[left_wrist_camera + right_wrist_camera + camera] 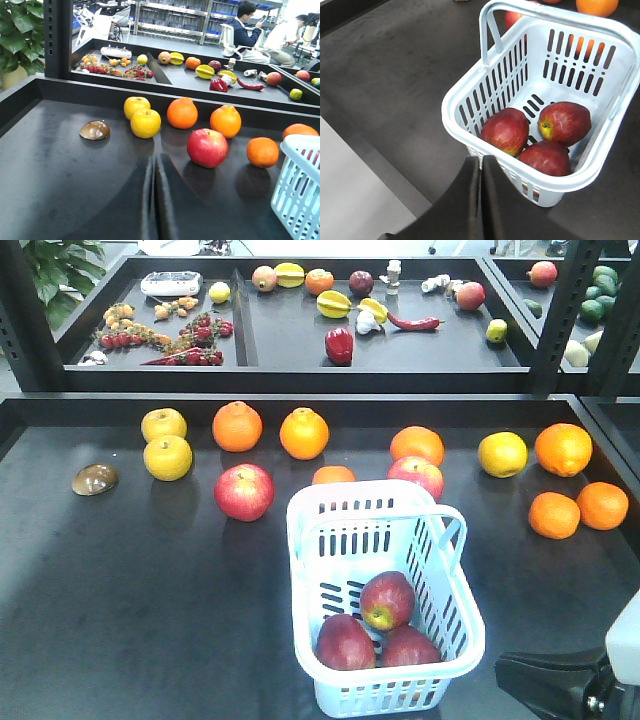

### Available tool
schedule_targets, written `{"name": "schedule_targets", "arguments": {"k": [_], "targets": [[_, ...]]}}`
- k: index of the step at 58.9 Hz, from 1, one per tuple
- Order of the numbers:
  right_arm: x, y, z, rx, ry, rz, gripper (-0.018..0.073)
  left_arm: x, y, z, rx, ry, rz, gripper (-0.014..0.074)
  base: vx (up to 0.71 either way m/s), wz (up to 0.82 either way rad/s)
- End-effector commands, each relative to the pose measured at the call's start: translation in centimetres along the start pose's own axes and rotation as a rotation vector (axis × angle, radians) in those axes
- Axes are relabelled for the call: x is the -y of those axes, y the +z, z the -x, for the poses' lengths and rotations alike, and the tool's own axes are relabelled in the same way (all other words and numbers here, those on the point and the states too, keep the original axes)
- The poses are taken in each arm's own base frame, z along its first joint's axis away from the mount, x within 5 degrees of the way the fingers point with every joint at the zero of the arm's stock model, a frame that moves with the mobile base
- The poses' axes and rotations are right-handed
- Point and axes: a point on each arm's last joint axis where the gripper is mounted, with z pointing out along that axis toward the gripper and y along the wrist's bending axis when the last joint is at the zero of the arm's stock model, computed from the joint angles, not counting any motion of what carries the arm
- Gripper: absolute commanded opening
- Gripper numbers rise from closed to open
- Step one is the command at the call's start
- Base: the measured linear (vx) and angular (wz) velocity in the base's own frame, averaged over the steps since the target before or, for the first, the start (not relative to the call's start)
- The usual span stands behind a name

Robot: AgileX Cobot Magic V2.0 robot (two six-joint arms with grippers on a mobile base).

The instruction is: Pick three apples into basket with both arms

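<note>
Pale blue basket [470,95] holding three dark red apples [506,131] on the black tabletop [120,580], right claw [481,172] and left claw [154,172] both closed, empty, left wrist view alone showing seated people [247,30] beyond shelves.

Three dark red apples [387,600] lie inside the one basket [455,540]. Around the basket: seven oranges [304,433], three yellow fruits [167,457], two paler apples [244,491].
</note>
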Motion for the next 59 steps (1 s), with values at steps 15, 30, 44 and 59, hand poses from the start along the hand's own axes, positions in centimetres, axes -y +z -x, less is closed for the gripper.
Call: {"name": "schedule_targets", "arguments": {"k": [15, 30, 44, 59], "targets": [[0.2, -0.3, 1.0, 0.057, 0.012, -0.022, -0.0005, 0.3, -0.3, 1.6, 0.118, -0.010, -0.022, -0.0006, 0.00, 0.00], [-0.2, -1.3, 1.1, 0.108, -0.023, -0.042, -0.0005, 0.3, -0.3, 1.6, 0.118, -0.010, -0.022, -0.0006, 0.00, 0.00], [0.0, -2.9, 0.3, 0.122, -0.060, -0.174, -0.0005, 0.3, -0.3, 1.6, 0.118, -0.010, -0.022, -0.0006, 0.00, 0.00], [1.3, -2.2, -4.3, 0.324, 0.357, -0.327, -0.0005, 0.3, -0.3, 1.6, 0.118, -0.010, -0.022, -0.0006, 0.00, 0.00]]}}
